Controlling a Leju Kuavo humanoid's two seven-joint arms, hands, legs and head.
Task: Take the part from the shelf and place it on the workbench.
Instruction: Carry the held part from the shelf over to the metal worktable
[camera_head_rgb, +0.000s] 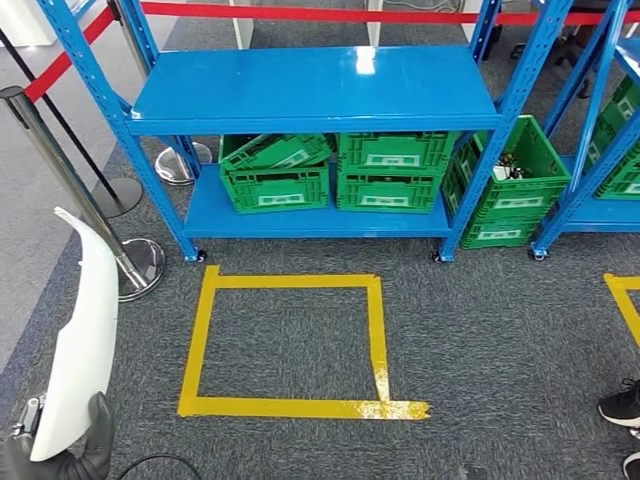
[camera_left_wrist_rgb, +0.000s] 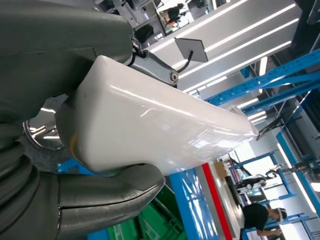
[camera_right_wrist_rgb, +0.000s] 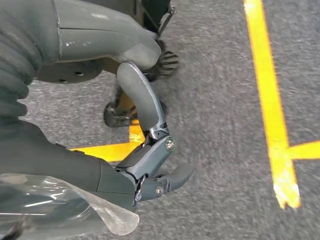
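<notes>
White, glossy plastic fills the left hand (camera_left_wrist_rgb: 56, 200): the part (camera_left_wrist_rgb: 158, 130), a long curved shell, sits clamped between the thick thumb and the darker fingers near one end, its far end sticking up free. In the head view the part (camera_head_rgb: 79, 340) stands at the robot's left side, off the blue shelf (camera_head_rgb: 309, 90). The right hand (camera_right_wrist_rgb: 151, 170) hangs over the grey carpet with its fingers loosely curled, holding nothing. The desk is not seen here. The risk, as I judge it, is leverage: gripped at one end, the slick shell could twist or slip during a turn, or its tip could clip the shelf post or the nearby stanchion (camera_head_rgb: 90, 190).
</notes>
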